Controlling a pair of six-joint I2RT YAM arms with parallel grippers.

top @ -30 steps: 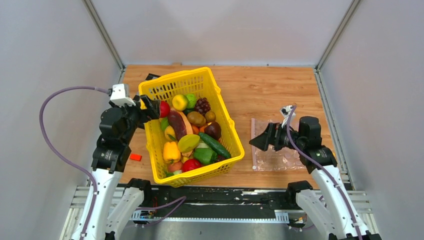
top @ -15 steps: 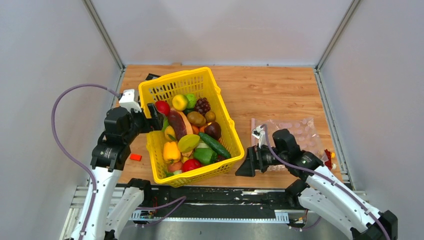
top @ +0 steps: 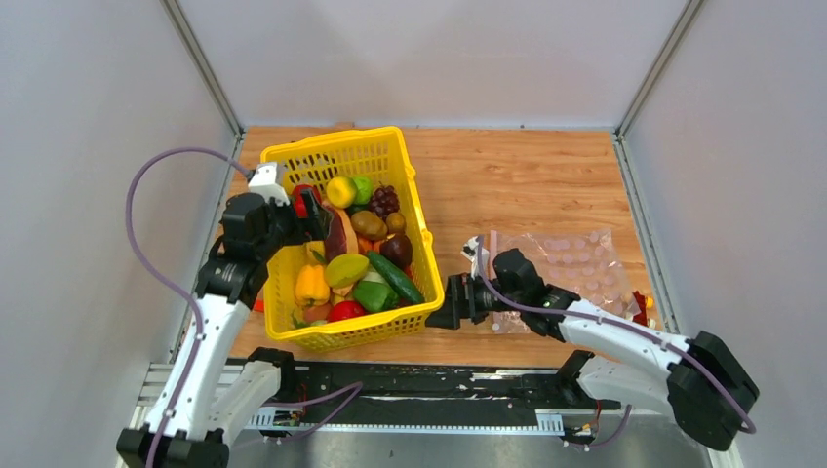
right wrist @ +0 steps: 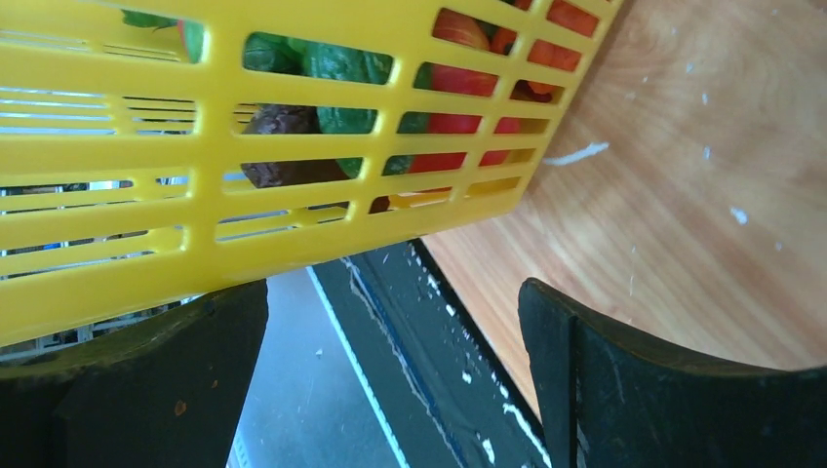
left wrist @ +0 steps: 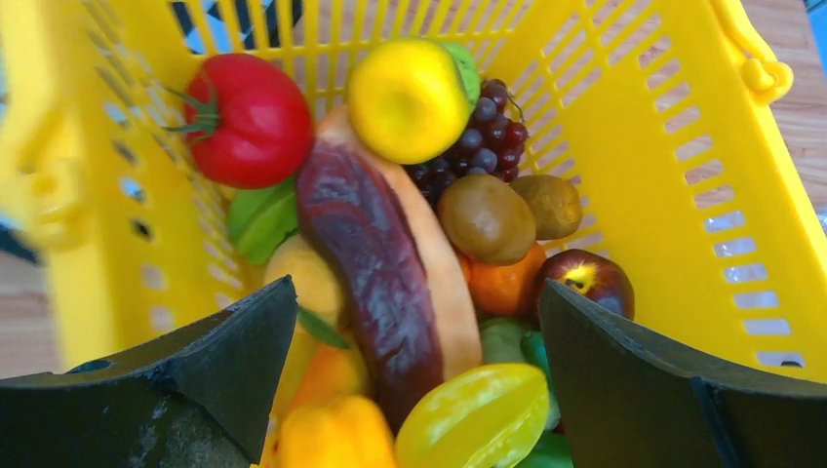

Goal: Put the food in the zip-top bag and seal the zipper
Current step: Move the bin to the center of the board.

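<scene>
Wood-grain tabletop (top: 517, 166), grey walls (top: 439, 58). Glossy food (top: 346, 268) fills the yellow lattice basket (top: 419, 229); the floppy dotted zip-top bag (top: 580, 258) lies right of it. The left gripper (left wrist: 417, 302) gapes wide over the basket, the right gripper (right wrist: 392, 292) wide beside it.

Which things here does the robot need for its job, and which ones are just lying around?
For the job:
- the toy food piled in the basket
- the clear dotted bag lying flat on the table

Just lying about:
- the yellow basket itself, which only holds the food
- a small red thing by the bag's right edge
</scene>
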